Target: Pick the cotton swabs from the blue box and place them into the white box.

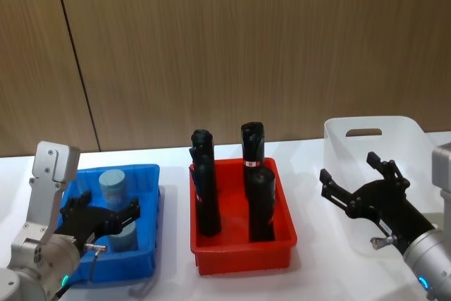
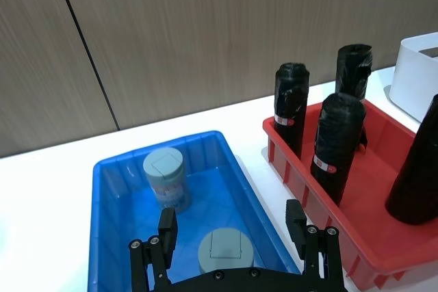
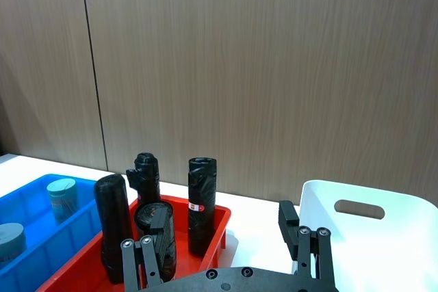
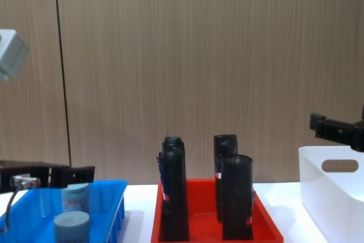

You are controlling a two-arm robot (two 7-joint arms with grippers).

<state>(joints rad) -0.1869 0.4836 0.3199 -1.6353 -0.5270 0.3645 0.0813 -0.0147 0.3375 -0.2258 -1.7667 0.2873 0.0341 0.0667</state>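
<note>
The blue box (image 1: 146,177) stands at the table's left with two cotton swabs tubs upright in it: a far one (image 1: 113,184) and a near one (image 1: 122,236). My left gripper (image 1: 107,211) hovers open just above the near tub (image 2: 225,251), one finger on each side and not touching it; the far tub (image 2: 165,178) stands beyond. On the right stands the white box (image 1: 405,132). My right gripper (image 1: 349,168) hangs open and holds nothing above its left wall. The chest view shows the left gripper (image 4: 74,174) above the blue box (image 4: 116,197).
A red tray (image 1: 282,234) with several tall black cylinders (image 1: 205,195) sits between the two boxes, close to both. A brown wood-panel wall runs behind the white table. Bare tabletop lies behind the blue box.
</note>
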